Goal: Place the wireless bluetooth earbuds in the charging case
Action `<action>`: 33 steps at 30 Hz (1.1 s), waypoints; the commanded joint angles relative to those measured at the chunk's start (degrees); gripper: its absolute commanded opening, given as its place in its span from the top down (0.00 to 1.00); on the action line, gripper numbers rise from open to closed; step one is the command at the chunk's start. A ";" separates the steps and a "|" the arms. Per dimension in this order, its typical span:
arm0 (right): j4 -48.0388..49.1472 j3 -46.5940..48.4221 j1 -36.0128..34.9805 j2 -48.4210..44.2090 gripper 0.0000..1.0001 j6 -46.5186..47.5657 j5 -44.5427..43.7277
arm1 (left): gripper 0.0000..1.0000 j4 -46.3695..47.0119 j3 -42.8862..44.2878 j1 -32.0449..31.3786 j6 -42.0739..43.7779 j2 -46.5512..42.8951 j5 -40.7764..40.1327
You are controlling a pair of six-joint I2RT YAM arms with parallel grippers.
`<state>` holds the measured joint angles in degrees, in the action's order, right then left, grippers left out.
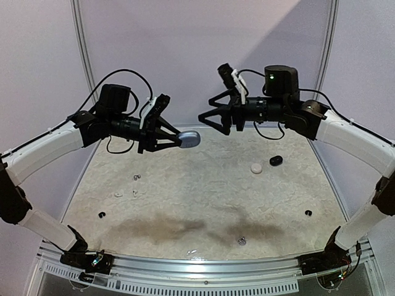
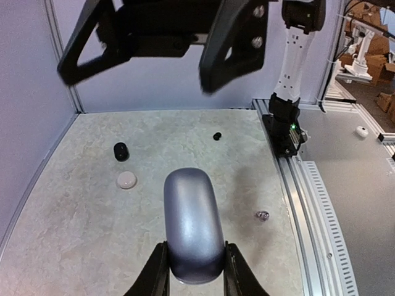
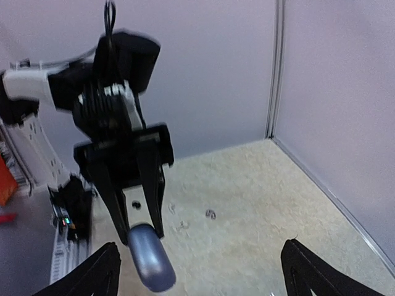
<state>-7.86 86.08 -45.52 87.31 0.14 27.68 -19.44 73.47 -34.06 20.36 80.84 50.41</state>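
A: How are the left jaws found?

B: The left jaws are seen closed on a silvery-grey charging case (image 1: 188, 139). It is gripped by one end and held in the air above the desk (image 1: 203, 197), towards the far middle. Its free end is pointed to the right.

A: And the right jaws?

B: The right jaws are spread wide, and nothing is held between them. They are raised to about the same height, just right of the held case. The tips are turned towards it but kept apart from it.

A: Where are the earbuds placed?

B: All are seen lying on the desk, well apart from the held case. Two white earbuds (image 1: 118, 194) are found on the left side, with a silvery earbud (image 1: 137, 177) just beyond them. A left black earbud (image 1: 102, 214) is seen nearer the front, and a right black earbud (image 1: 308, 213) lies opposite it. A second silvery earbud (image 1: 242, 240) is placed by the near edge, right of the middle.

A: Is anything else seen on the desk?

B: A white case (image 1: 255, 167) and a black case (image 1: 276, 160) are set close together, though apart, on the far right.
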 commanded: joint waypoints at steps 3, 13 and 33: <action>-19.92 6.77 -3.40 7.32 0.11 14.79 3.12 | 1.00 -8.71 2.06 -0.04 5.65 -1.21 2.57; -20.52 9.86 -5.07 12.03 0.47 14.76 5.92 | 1.00 -9.62 2.12 -0.21 6.93 -1.13 1.94; -9.62 7.88 -5.23 9.50 1.00 9.70 7.21 | 0.15 5.79 -7.55 0.05 -9.55 -5.46 -2.71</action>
<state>-26.87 96.25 -50.63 99.22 13.91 34.65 -20.82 69.87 -34.11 17.98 77.41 48.53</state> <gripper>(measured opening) 0.262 0.857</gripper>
